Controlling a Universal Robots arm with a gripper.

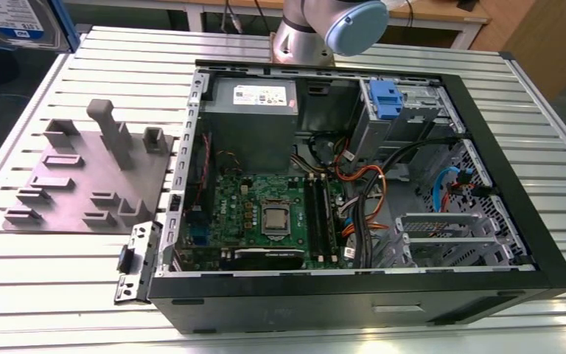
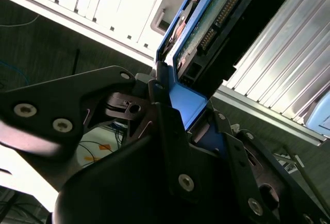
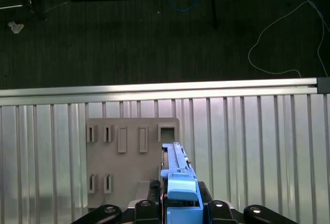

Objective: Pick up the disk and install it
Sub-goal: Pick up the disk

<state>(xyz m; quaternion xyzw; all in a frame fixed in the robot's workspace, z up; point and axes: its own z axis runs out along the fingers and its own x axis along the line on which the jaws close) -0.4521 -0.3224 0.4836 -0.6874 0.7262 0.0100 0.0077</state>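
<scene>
The disk (image 2: 219, 25), a flat silver-metal hard drive framed by blue plastic side rails, stands edge-on in the black gripper (image 3: 179, 190), whose fingers are closed tight on its blue rail in both wrist views. In the first wrist view it hangs above the ribbed aluminium counter (image 3: 258, 146), over the edge of a grey slotted holder plate (image 3: 124, 162). In the exterior view its white-and-blue label (image 1: 15, 29) shows at the upper left corner, well apart from the open black computer case (image 1: 362, 302).
</scene>
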